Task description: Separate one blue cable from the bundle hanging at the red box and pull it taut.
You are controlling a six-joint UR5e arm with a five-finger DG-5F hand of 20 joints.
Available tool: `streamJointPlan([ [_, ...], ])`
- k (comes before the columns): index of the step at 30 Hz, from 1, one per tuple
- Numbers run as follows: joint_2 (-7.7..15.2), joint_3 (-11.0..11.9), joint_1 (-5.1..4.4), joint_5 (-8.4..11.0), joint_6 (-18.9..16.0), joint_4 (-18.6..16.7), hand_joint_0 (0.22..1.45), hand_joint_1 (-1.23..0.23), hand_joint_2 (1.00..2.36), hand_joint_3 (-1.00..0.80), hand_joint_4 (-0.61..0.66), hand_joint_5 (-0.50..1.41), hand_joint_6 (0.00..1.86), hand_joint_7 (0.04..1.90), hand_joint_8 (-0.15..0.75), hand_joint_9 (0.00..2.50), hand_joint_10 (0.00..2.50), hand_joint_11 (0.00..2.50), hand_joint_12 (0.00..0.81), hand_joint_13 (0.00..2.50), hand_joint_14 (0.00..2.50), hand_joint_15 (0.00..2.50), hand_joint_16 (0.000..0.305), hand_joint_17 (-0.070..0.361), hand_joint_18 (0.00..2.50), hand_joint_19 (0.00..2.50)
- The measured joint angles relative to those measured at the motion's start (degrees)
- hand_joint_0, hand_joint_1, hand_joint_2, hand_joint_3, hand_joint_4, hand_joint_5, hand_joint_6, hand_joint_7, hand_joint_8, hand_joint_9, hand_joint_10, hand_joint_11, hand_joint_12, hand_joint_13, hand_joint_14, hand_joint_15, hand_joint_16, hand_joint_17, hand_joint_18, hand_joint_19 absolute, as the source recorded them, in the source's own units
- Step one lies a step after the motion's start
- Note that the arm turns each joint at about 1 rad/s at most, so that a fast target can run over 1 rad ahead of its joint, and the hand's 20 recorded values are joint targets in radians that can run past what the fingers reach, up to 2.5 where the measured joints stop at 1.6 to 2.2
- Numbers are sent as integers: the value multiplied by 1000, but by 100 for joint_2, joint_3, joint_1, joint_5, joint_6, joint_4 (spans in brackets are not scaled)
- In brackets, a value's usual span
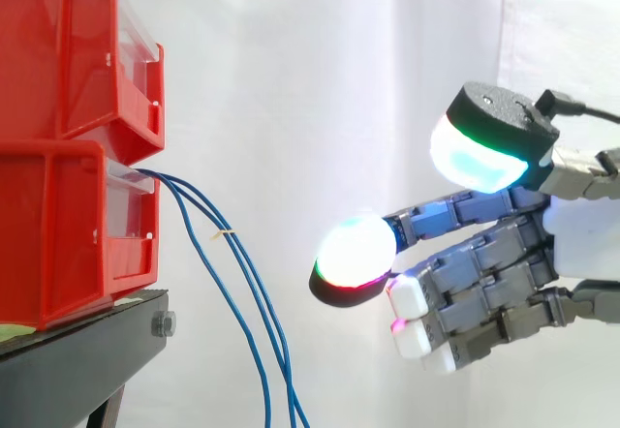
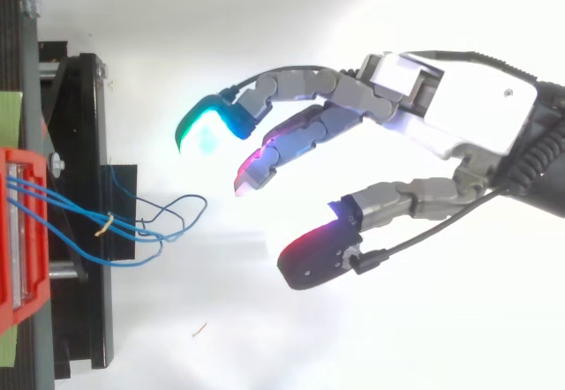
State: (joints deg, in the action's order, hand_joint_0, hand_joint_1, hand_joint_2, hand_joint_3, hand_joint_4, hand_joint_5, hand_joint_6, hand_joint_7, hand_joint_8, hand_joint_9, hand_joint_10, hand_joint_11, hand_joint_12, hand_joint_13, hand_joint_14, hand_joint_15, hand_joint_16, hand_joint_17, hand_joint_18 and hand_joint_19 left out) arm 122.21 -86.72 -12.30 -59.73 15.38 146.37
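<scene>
Blue cables are coming out of the front of the lower red box, at its clear front lip, and are hanging down past the edge of the black stand. There are several strands running close together, and a small pale tie is sitting on them a little below the box. In the top view the same bundle is fanning out from the box across the stand. The tie is crossing the strands there, and the loose loops are curling just past the stand's edge. All the strands are hanging slack, and one is hanging a little apart from the rest.

A second red box is sitting stacked on top of the lower one.

The hand is hovering out to the side of the bundle with a clear gap between them, touching nothing. Its fingers are spreading wide and nearly straight, holding nothing. One pad is glowing white with green and red edges and is pointing at the cables. The upper pad is glowing white-cyan. From above, a green-cyan pad and a reddish pad are sitting well apart and opening toward the cable loops.

A white curtain is hanging behind it all.
</scene>
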Motion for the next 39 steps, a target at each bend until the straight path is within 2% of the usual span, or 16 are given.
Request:
streamJointPlan([
  [4, 147, 113, 4, -15, -58, 4, 570, -687, 1000, -500, 244, -163, 502, 780, 326, 899, 10, 406, 328, 817, 11, 314, 31, 70, 672, 340],
  [12, 258, 266, 3, -9, -58, 33, 570, -691, 1000, -500, 244, -163, 502, 781, 325, 898, 12, 405, 328, 818, 11, 314, 31, 70, 674, 343],
  [26, 870, 787, -21, -277, -202, -56, 572, -704, 1000, -500, 249, -163, 502, 783, 324, 898, 10, 410, 331, 821, 13, 324, 31, 71, 675, 342],
  [39, 931, 843, -32, -302, -200, -150, 598, -729, 1000, -500, 251, -156, 502, 814, 321, 899, 10, 424, 330, 814, 13, 326, 31, 70, 665, 350],
])
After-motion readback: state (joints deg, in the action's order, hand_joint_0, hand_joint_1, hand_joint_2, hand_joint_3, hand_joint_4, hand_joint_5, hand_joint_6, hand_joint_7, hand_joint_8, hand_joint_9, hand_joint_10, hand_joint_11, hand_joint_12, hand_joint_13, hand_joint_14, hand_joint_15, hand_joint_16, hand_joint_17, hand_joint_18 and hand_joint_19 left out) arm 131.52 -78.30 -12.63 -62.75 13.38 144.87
